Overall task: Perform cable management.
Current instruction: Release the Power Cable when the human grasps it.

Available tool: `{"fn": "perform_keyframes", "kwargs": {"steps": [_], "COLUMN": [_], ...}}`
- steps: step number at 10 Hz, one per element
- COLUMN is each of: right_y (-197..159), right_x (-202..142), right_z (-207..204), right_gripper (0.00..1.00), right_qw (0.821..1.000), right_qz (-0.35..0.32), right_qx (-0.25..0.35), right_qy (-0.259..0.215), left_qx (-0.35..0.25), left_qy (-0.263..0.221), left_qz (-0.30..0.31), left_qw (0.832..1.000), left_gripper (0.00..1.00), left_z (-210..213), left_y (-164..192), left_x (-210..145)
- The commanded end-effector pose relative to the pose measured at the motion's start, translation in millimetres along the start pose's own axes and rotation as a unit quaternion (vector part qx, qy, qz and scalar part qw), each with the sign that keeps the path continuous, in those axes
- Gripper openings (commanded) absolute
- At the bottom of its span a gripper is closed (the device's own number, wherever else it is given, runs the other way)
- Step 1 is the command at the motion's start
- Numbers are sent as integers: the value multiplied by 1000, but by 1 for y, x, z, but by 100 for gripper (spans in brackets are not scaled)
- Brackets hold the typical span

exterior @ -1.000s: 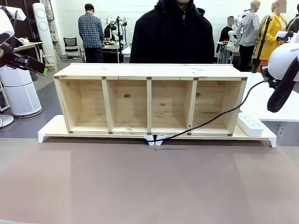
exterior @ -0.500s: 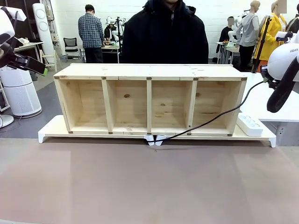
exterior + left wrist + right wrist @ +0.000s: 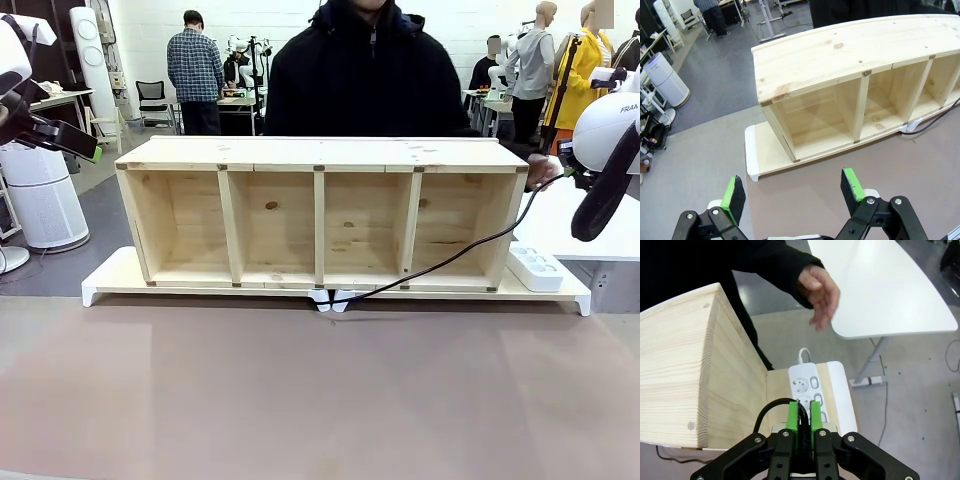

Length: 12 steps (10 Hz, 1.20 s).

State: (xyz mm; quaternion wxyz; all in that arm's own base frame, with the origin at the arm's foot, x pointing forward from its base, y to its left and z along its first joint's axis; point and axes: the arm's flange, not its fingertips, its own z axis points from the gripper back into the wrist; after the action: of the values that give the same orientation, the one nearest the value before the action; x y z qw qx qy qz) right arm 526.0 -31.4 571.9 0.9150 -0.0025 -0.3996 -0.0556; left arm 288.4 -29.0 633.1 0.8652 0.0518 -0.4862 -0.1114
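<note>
The right gripper, raised beside the right end of the shelf, has its green pads pressed together on the cable. From the pinch the cable slopes down in front of the rightmost compartment and runs along the shelf's front edge to white clips at the middle of the pale wooden base board.

Directly below the gripper lies the white power strip on the right end of the board, just beside the shelf's end wall. A person's hand hangs open above and beyond the strip, apart from the gripper and cable.

The left gripper hovers with jaws spread wide, holding nothing, above the brown table in front of the shelf's left end.

All four shelf compartments stand bare; only the cable crosses the rightmost opening. The table surface in front of the board is open across its whole width.
</note>
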Motion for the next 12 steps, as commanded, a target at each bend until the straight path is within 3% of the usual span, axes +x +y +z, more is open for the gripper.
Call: {"fn": "perform_keyframes", "kwargs": {"steps": [1,10,11,12], "right_y": [1,1,0,0], "right_x": [1,1,-1,-1], "right_z": [1,1,-1,-1], "right_gripper": [12,12,31,32], "right_qw": [1000,1000,1000,1000], "right_qz": [3,3,0,-2], "right_qx": [-1,-1,0,-12], "right_qy": [-3,-3,3,10], "left_qx": [2,2,2,2], "left_qy": [-5,-5,-5,-5], "left_qz": [-1,-1,-1,-1], "left_qw": [1000,1000,1000,1000], "left_gripper": [100,100,100,100], "left_z": [-2,-2,-2,-2], "left_y": [0,0,0,0], "left_x": [1,1,1,1]}}
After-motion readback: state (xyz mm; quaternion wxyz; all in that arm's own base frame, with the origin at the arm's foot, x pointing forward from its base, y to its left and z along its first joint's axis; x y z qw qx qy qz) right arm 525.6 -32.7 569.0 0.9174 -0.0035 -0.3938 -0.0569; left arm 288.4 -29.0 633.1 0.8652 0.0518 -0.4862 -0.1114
